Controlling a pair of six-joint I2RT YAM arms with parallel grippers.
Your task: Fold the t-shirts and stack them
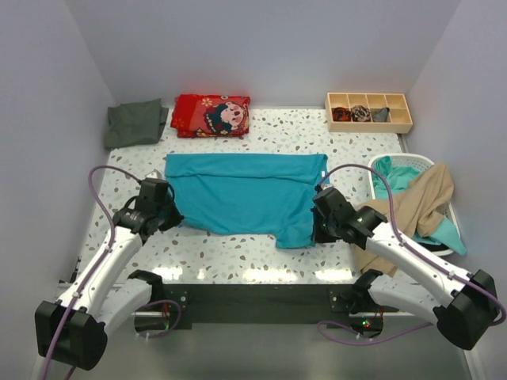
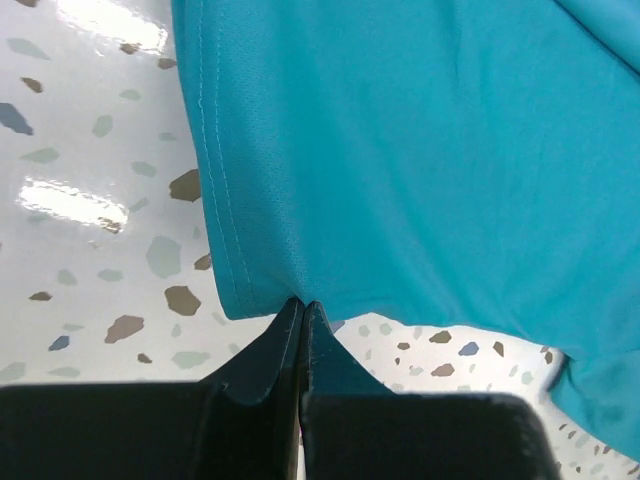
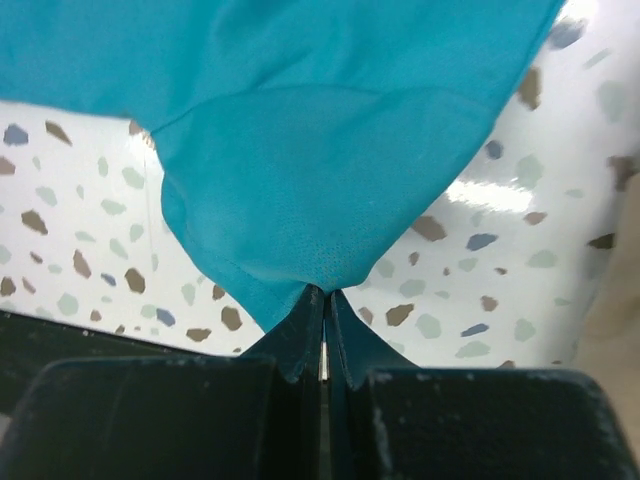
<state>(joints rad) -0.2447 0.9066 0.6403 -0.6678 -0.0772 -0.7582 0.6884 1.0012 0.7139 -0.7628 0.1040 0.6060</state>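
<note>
A bright teal t-shirt (image 1: 242,198) lies spread across the middle of the speckled table. My left gripper (image 1: 169,218) is shut on its near-left hem corner, which shows in the left wrist view (image 2: 300,180) pinched at the fingertips (image 2: 303,303). My right gripper (image 1: 318,229) is shut on its near-right corner by the sleeve, seen in the right wrist view (image 3: 300,170) pinched between the jaws (image 3: 323,292). A dark grey-green t-shirt (image 1: 136,123) lies folded at the back left. A beige t-shirt (image 1: 412,207) drapes over the white basket (image 1: 412,162) at the right.
A red patterned folded cloth (image 1: 211,115) lies at the back centre. A wooden compartment tray (image 1: 368,111) with small dark bundles stands at the back right. More teal cloth (image 1: 396,176) sits in the basket. Walls close in the table on three sides.
</note>
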